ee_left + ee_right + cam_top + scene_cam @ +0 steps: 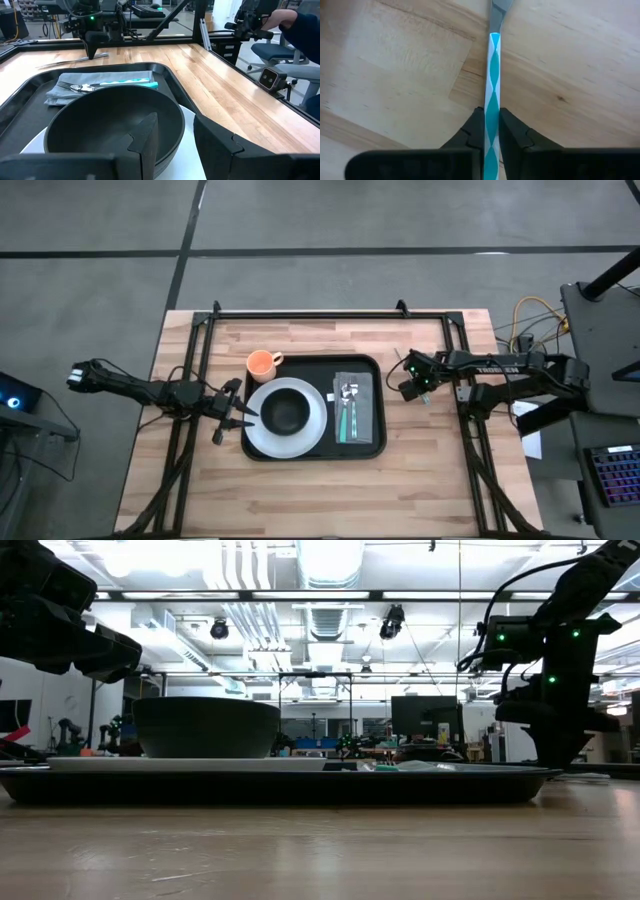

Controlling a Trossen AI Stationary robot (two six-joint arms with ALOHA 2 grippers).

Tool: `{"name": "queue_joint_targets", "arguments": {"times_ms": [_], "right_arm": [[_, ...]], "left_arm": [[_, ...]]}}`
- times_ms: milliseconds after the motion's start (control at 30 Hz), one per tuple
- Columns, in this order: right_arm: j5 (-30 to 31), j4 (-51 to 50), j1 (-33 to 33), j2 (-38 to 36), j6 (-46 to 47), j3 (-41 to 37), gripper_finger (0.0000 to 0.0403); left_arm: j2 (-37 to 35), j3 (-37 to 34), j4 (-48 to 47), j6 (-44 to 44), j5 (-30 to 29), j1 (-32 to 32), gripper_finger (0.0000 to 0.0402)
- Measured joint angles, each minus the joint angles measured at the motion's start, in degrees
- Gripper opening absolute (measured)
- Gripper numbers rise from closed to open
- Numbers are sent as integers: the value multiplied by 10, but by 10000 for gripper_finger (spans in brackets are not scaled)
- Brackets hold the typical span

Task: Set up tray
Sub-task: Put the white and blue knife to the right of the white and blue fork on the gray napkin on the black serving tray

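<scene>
The black tray (310,368) lies mid-table and carries a white plate (318,430) with a black bowl (285,412) on it. Beside the plate lies a grey napkin (366,420) with teal-handled cutlery (347,418) on top. My left gripper (246,412) is open at the bowl's left side; its fingers are still short of the bowl's rim (176,131), with nothing between them. My right gripper (420,388) stands right of the tray, pointing down, shut on a teal-and-white-handled utensil (492,65). My right gripper pinches the utensil's teal-and-white handle (492,112) between its two fingers, coming from above and pointing down. The handle runs straight out between the fingertips toward the metal neck (500,12). The utensil lies along the wooden tabletop.
An orange cup (262,364) stands at the tray's far left corner. Black frame rails (330,314) run along the far edge and down both sides of the table. Bare wood (320,495) stretches in front of the tray. A person's sleeve (300,25) shows beyond the table.
</scene>
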Motion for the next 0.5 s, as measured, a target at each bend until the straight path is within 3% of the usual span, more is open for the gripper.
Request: {"name": "queue_joint_targets", "arguments": {"times_ms": [500], "right_arm": [[13,-7,-1,2,-14,37,19]], "left_arm": [[0,0,0,0,0,0,109]]}}
